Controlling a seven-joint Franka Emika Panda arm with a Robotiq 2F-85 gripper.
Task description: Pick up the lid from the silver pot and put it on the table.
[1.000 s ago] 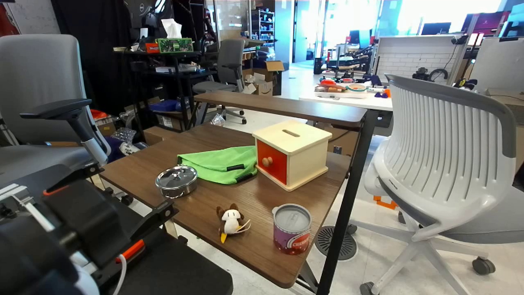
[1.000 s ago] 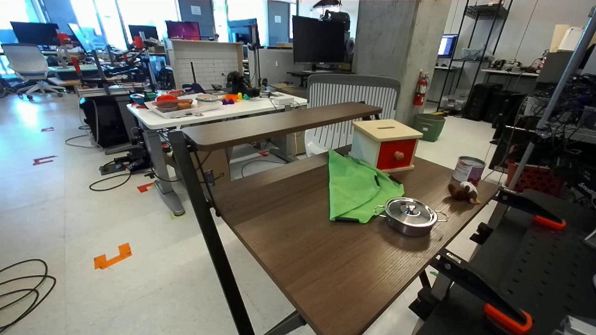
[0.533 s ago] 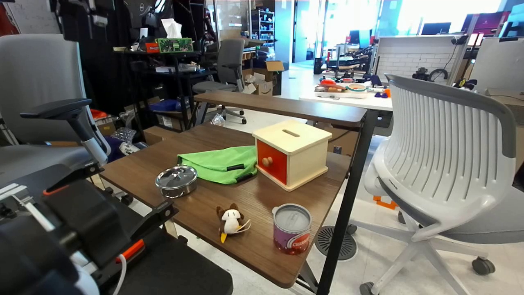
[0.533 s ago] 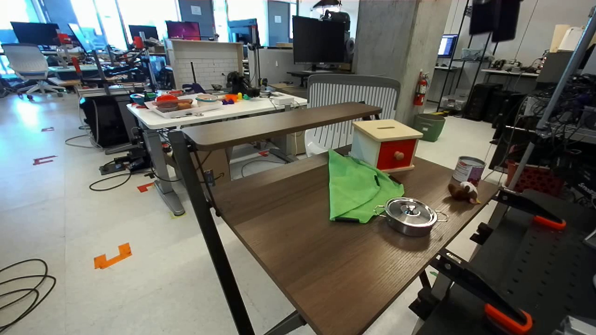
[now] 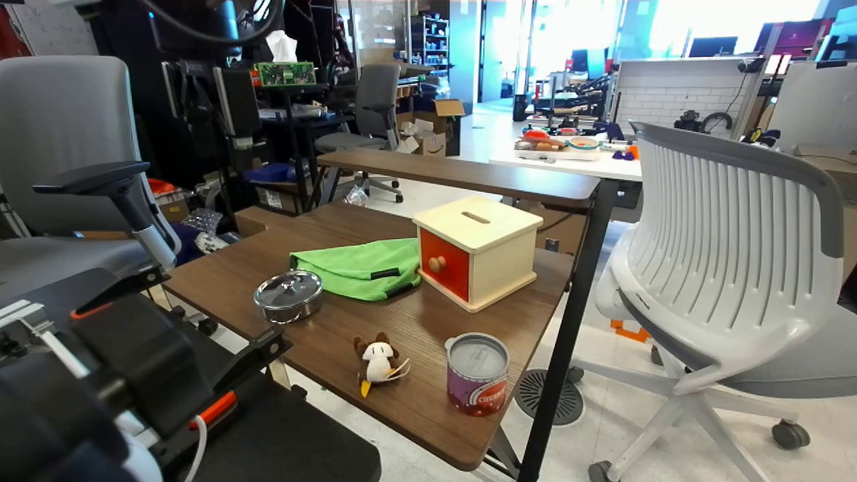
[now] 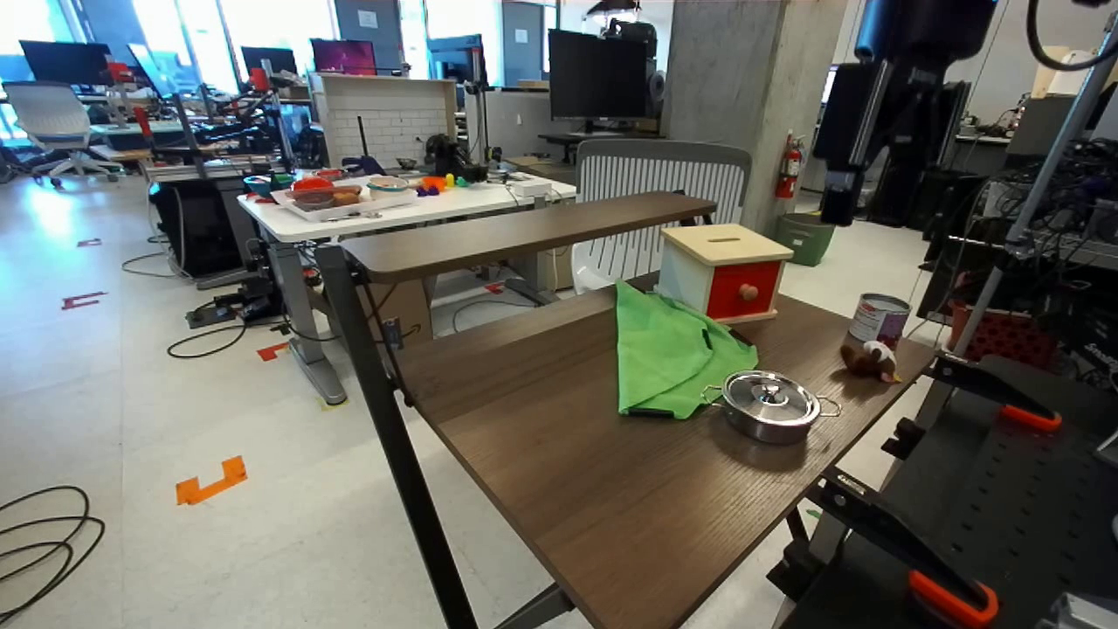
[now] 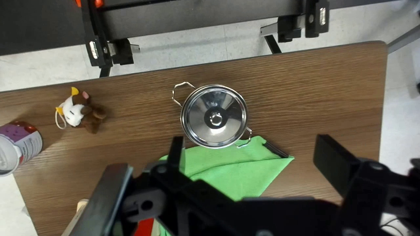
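Observation:
The shiny silver pot (image 5: 291, 313) (image 6: 769, 430) stands upright on the brown wooden table (image 5: 231, 264) (image 6: 559, 472) (image 7: 315, 88). The round lid (image 5: 288, 288) (image 6: 751, 397) (image 7: 226, 131) with its central knob sits on the pot in both exterior views and the wrist view. Wire handles stick out on two sides of the pot. My gripper (image 7: 252, 147) is open, with nothing between its fingers. It points down and hangs well above the table; it shows near the top in both exterior views (image 5: 217, 127) (image 6: 891, 175).
A green cloth (image 5: 368, 268) (image 7: 229, 170) lies beside the pot, close to one handle. A wooden box with a red drawer (image 5: 475, 254) (image 6: 725, 271) stands behind it. A plush toy (image 5: 377, 361) (image 7: 77, 111) and a tin can (image 5: 477, 375) (image 7: 18, 144) are farther along the table.
The arm and gripper have come into both exterior views from the top and moved lower over the table side. The pot, lid and other objects have not moved.

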